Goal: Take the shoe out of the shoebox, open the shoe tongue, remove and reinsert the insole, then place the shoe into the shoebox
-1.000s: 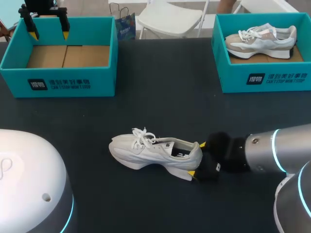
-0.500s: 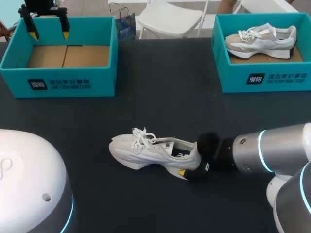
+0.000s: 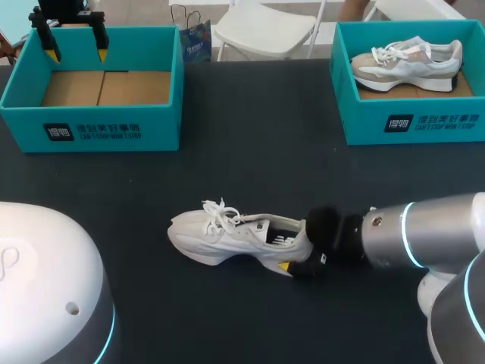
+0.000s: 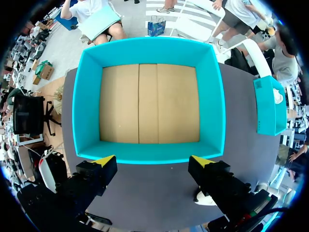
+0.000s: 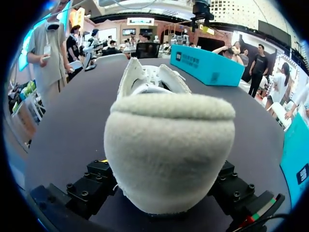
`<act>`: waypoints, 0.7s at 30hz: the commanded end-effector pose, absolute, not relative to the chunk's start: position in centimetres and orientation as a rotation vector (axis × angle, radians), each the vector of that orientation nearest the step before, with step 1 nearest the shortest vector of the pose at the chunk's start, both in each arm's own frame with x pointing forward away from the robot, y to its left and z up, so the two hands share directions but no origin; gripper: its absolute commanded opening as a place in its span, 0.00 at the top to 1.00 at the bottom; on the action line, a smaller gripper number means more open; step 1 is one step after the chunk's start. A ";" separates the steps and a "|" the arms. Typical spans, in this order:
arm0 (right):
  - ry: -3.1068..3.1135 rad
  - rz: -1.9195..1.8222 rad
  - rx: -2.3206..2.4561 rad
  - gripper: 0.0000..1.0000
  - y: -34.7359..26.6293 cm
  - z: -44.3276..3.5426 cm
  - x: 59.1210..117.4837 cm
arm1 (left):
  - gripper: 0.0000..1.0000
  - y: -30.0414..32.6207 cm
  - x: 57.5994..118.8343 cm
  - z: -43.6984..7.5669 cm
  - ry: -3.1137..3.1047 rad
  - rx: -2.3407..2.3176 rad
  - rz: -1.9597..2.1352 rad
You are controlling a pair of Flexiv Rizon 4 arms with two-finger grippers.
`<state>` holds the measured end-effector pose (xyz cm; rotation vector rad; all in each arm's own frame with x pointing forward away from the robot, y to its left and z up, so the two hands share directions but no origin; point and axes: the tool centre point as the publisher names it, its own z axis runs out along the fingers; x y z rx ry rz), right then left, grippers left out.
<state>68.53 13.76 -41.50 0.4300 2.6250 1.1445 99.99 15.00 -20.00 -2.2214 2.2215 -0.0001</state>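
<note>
**A:** Where was the white shoe point(image 3: 239, 239) at that point?

**B:** Out of the box and standing on its sole on the table point(image 3: 250, 152). Its heel was tucked between the fingers of the right gripper point(image 3: 297, 244) and its toe pointed straight away from it. From the wrist camera, the fuzzy heel point(image 5: 169, 145) filled the gap, with a finger pressed against each side. I'd call that a firm pinch on the heel.

**A:** So how much of the job was done?

**B:** The first step, as I judged it, since the shoe was clear of the box. The laces point(image 3: 221, 214) sat bunched over the tongue and nothing looked pulled open. I saw dark lining in the opening, but I couldn't tell if the insole was in there. The tongue, the insole and the return trip all seemed left to do.

**A:** And the other arm?

**B:** The left gripper point(image 4: 153, 161) hung spread wide with nothing in it, directly above the near wall of the empty shoebox point(image 4: 149, 53). Only bare cardboard showed on the floor of that box.

**A:** Anything else on the surface?

**B:** A second shoebox point(image 3: 413, 125) stood well beyond the right gripper, holding a beige shoe point(image 3: 409, 61). The dark tabletop looked flat and matte. Nobody reached over it.
</note>
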 end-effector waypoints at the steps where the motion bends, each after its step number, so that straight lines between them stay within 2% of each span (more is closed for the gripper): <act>1: 2.745 1.362 0.248 1.00 11.1 -41.0 70.1 | 0.00 15.0 100.0 -20.0 2.222 -2.221 0.000; 12: 2.914 1.453 -0.044 1.00 9.9 -41.1 73.3 | 0.00 15.0 100.0 -20.0 2.222 -2.221 0.000; 21: 2.969 1.504 -0.047 1.00 10.0 -41.4 73.4 | 0.00 15.0 100.0 -20.0 2.222 -2.221 0.000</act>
